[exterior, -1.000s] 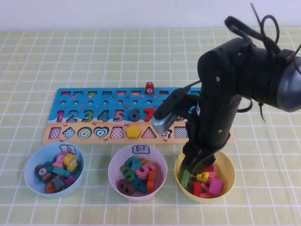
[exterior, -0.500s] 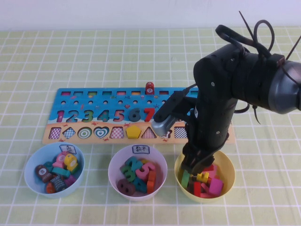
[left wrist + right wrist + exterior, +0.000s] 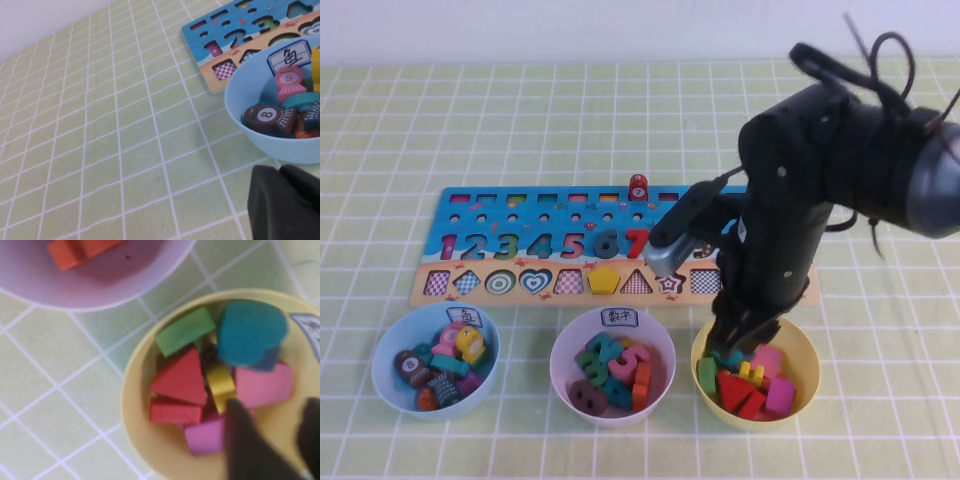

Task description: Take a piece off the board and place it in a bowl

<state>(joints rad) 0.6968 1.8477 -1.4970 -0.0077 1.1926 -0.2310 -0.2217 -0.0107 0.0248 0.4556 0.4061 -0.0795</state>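
Red triangle (image 3: 181, 378) in yellow bowl (image 3: 134, 405), tools apart

The right gripper (image 3: 745, 345) is hanging with fingers parted over the far rim of the yellow bowl (image 3: 804, 385), and its arm is blocking the way down to that rim and to the right end of the board (image 3: 470, 215). The bowl itself is lying crowded: the red triangle (image 3: 181, 378) is resting among other blocks. The pale pink bowl (image 3: 565, 350) is standing just beside it, leaving only a narrow gap. The light blue bowl (image 3: 240, 127) is sitting close ahead of the left gripper (image 3: 285, 202). Open tablecloth (image 3: 520, 110) is stretching beyond the board.
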